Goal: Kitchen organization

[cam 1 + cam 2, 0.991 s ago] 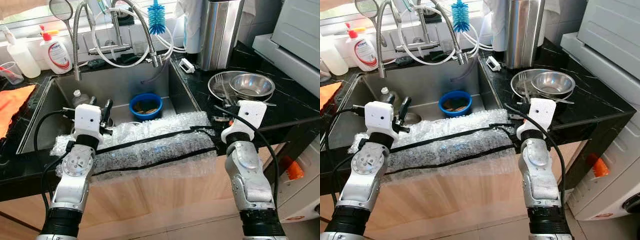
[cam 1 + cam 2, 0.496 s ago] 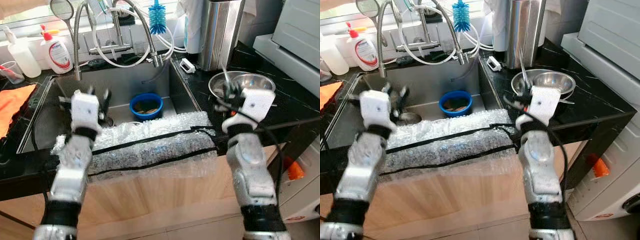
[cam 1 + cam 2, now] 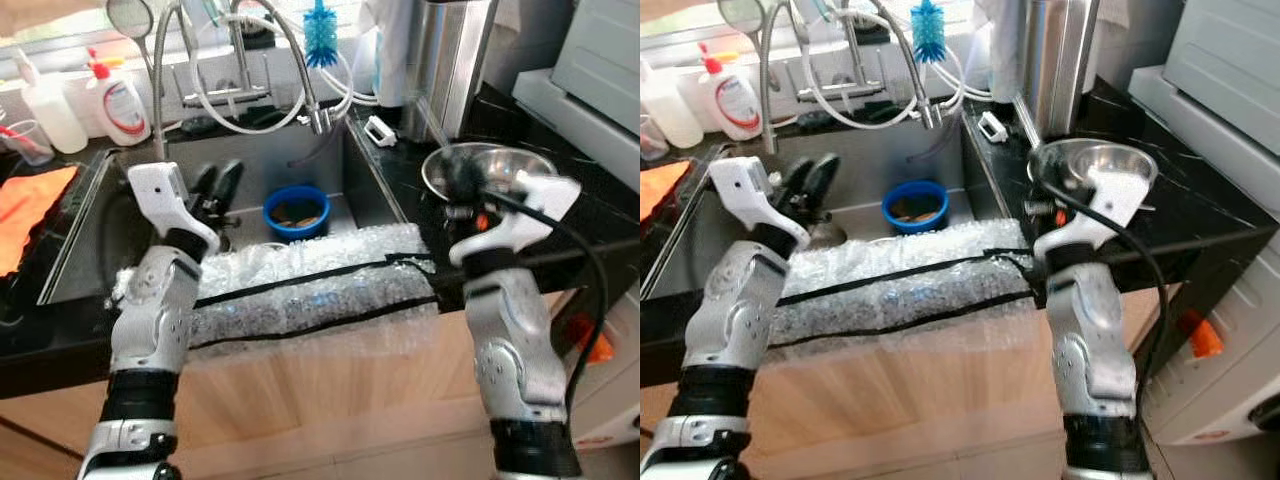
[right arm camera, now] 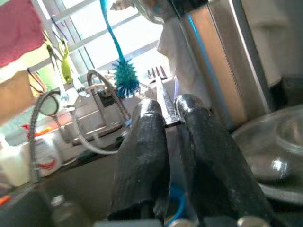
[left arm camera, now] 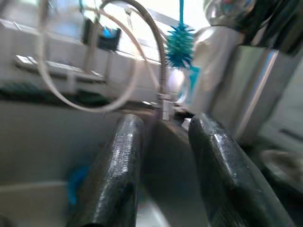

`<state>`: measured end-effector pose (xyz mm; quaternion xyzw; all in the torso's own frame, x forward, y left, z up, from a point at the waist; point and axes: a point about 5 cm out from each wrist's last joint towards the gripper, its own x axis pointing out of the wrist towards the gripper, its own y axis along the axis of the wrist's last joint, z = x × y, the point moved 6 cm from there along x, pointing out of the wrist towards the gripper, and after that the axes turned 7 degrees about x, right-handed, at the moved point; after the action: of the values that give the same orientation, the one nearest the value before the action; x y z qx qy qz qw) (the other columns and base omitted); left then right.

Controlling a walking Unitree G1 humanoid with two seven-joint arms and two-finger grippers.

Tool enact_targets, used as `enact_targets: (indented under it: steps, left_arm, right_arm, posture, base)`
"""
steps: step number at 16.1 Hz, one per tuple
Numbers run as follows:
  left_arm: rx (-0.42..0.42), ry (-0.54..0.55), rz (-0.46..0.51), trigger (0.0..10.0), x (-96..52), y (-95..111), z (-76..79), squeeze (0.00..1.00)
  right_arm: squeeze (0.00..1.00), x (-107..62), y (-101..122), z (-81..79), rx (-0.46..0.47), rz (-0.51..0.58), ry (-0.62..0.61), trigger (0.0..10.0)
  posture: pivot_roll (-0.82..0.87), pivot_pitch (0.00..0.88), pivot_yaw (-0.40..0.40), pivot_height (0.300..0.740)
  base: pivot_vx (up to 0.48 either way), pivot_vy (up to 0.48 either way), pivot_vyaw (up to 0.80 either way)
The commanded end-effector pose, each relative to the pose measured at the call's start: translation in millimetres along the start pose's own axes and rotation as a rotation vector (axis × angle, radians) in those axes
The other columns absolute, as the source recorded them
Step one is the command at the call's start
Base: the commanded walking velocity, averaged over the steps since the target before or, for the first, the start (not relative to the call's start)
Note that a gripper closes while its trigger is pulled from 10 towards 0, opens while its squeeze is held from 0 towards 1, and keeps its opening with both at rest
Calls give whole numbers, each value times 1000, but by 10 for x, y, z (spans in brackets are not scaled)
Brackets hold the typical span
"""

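A kitchen counter of black stone with a steel sink [image 3: 90, 250] sunk into it, seen from above. At the far left an orange cloth [image 3: 28, 200] lies on the counter, and behind it stand a clear bottle [image 3: 45, 105] and a white soap bottle with a red cap [image 3: 118, 100]. The left gripper [image 3: 216, 182] is raised over the sink, its two black fingers [image 5: 116, 175] spread apart with nothing between them. A sheet of bubble wrap [image 3: 300, 290] crossed by black bands drapes over the sink's front edge. Inside the basin, toward the back, sits a blue bowl [image 3: 296, 210]. Above it hang the spring-neck faucet [image 3: 300, 70] and a blue bottle brush [image 3: 322, 30]. To the right of the sink, the right gripper [image 3: 462, 180] is lifted above the counter, pinching a metal fork [image 4: 160, 97] between its fingers [image 4: 144, 156]; the handle is clamped low between the pads and the tines stick up past the fingertips. Just behind it, a steel bowl [image 3: 495, 165] rests on the counter beside a tall stainless canister [image 3: 450, 60]. A white appliance [image 3: 590, 85] stands at the far right.
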<state>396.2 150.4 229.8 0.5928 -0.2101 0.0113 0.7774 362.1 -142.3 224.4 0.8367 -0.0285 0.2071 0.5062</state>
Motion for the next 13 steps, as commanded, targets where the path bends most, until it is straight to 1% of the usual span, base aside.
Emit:
enact_targets:
  steps: [1, 2, 3, 4, 5, 6, 8, 9, 10, 13]
  left_arm:
    - [-75, -18, 13, 10000, 29, 60, 2, 0]
    - [-123, -36, 12, 10000, 33, 51, 30, 0]
    - [-298, -72, 8, 10000, 30, 19, 82, 0]
    - [-343, -88, 3, 10000, 25, 8, 103, 0]
    - [-398, -135, -14, 10000, 19, -25, 179, 0]
    - [-442, -180, -22, 10000, 19, -24, 270, 0]
    - [-483, -273, -39, 10000, 2, -13, 435, 0]
    - [-487, -292, -67, 10000, -6, -62, 476, 0]
    - [-487, -297, -79, 10000, -8, -82, 480, 0]
    - [-497, -301, -82, 10000, -17, -68, 484, 0]
  right_arm:
    - [0, -16, 59, -35, 41, 17, 20, 10000]
    - [0, -33, 32, -36, 81, 3, 28, 10000]
    - [0, -117, -36, -136, 222, -46, 120, 10000]
    - [0, -147, -45, -172, 246, -58, 151, 10000]
    - [0, -191, -72, -234, 291, -80, 197, 10000]
    - [0, -234, -98, -290, 316, -101, 243, 10000]
    - [0, -286, -116, -360, 355, -124, 294, 10000]
    - [0, -315, -105, -397, 389, -130, 326, 10000]
    - [0, -336, -100, -429, 414, -138, 351, 10000]
    - [0, -402, -123, -496, 429, -171, 400, 10000]
  posture:
    - [-175, 0, 95, 740]
    - [-177, 0, 99, 740]
    - [-184, 0, 103, 740]
    - [-186, 0, 103, 740]
    - [-186, 0, 103, 740]
    - [-188, 0, 102, 740]
    - [-190, 0, 103, 740]
    - [-186, 0, 101, 740]
    - [-186, 0, 101, 740]
    - [-173, 0, 95, 740]
  base:
    - [0, 0, 0]
    - [0, 0, 0]
    - [0, 0, 0]
    - [0, 0, 0]
    - [0, 0, 0]
    - [0, 0, 0]
    - [0, 0, 0]
    - [0, 0, 0]
    - [0, 0, 0]
    - [0, 0, 0]
